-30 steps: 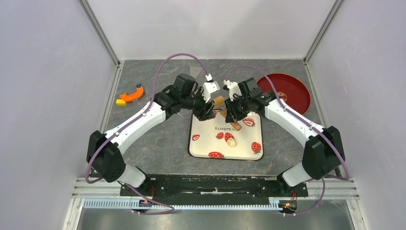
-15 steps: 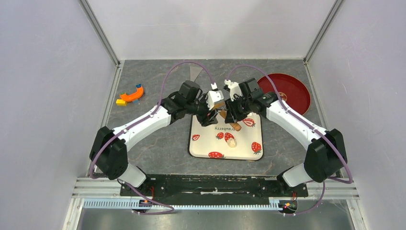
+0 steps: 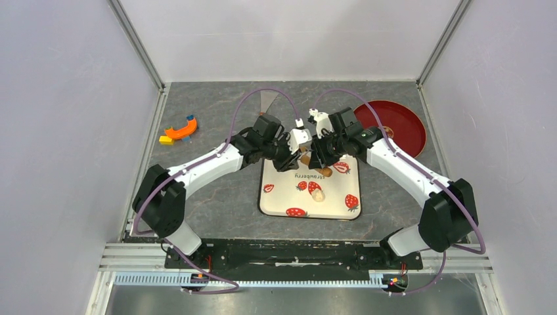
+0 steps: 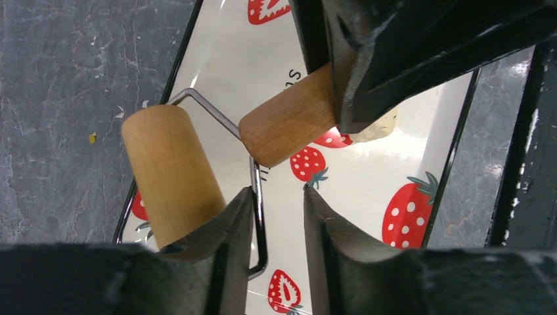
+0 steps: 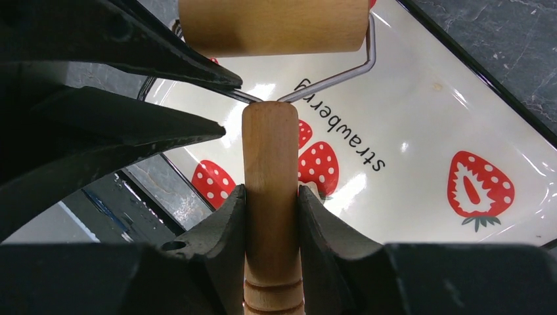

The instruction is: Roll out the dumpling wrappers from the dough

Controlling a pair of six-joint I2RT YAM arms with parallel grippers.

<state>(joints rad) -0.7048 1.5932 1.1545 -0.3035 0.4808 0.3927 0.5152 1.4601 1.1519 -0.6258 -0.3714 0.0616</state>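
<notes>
Left pincer sits narrowly parted around the roller's wire yoke (seemingly not clamping). Right pincer grips the roller handle. Bring the wooden drum squarely onto the dough, mid strawberry tray.

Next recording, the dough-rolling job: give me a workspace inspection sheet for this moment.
Surface: grey stone-patterned table, with a white strawberry-print tray at its centre.
Job's things: small pale dough lump on the tray, unflattened; tan wooden roller with wire yoke over the tray's far side; wrappers: nothing seen.
Clutter: orange curved piece with yellow block at the left; dark red round plate at far right; pale grey wedge near the far wall.
Hands: right hand shut on the roller's wooden handle; left hand open, fingers straddling the wire yoke.
Cables: purple cables arch over each arm.
Surroundings: plain pale walls, aluminium frame posts.
</notes>
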